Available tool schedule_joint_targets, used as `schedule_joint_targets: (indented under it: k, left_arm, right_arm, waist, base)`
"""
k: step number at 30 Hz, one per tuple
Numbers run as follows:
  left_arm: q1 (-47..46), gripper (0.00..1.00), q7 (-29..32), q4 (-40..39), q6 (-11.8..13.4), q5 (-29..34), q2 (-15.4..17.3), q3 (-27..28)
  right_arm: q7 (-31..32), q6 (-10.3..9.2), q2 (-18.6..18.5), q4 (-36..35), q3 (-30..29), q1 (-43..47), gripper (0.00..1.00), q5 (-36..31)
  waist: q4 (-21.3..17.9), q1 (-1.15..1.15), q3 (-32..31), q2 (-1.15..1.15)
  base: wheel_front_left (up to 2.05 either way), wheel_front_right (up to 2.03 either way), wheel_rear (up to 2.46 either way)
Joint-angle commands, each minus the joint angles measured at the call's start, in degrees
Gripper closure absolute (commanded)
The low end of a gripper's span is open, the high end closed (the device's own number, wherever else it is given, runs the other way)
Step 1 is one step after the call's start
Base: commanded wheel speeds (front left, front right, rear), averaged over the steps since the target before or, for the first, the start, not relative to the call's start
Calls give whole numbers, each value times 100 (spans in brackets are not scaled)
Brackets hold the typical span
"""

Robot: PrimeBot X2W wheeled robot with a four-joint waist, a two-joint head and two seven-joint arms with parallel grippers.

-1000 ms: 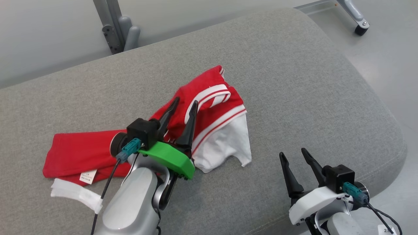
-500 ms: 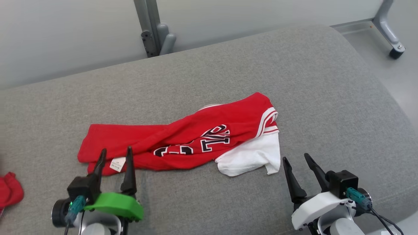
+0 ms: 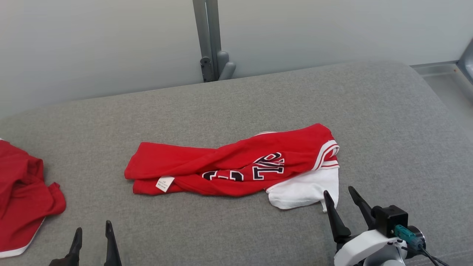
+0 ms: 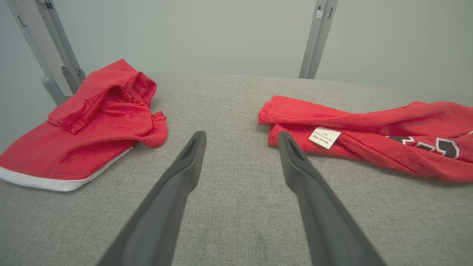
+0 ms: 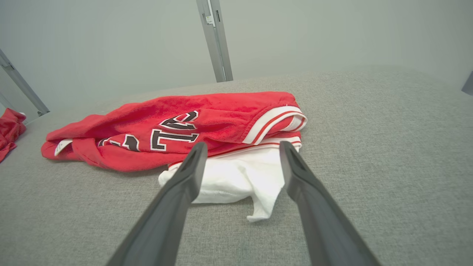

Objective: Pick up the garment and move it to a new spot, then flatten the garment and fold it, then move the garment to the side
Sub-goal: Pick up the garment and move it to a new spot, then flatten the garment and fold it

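Observation:
The garment (image 3: 236,166) is a red jersey with dark lettering, striped trim and a white part. It lies bunched in a long strip across the middle of the grey cushion (image 3: 258,99), with a white label (image 3: 164,183) at its left end. My left gripper (image 3: 92,228) is open near the front edge, empty, short of that left end (image 4: 295,118). My right gripper (image 3: 337,190) is open and empty, fingertips just before the white part (image 5: 229,177).
A second red garment with a white hem (image 3: 22,192) lies crumpled at the cushion's far left. A grey metal post (image 3: 210,40) stands behind the cushion against the pale wall. The cushion's right edge rounds off toward the floor (image 3: 443,77).
My left gripper has let go of the garment and pulled back to the lower left. The garment now lies stretched out. The head camera has swung left, bringing the second red garment into view.

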Motion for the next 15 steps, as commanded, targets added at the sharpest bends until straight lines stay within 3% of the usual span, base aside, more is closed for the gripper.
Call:
schedule_joint_targets:
  k: [1,15]
  left_arm:
    - [97,0,0,26,-5,-32,12,19]
    - [-5,0,0,81,-19,-262,13,-411]
  right_arm:
    - [-20,-6,-16,3,-20,71,0,-35]
    - [-20,-6,-68,80,-62,19,0,5]
  waist:
    - [126,0,-123,0]
    - [448,0,99,0]
  base:
    - [0,0,0]
    - [0,0,0]
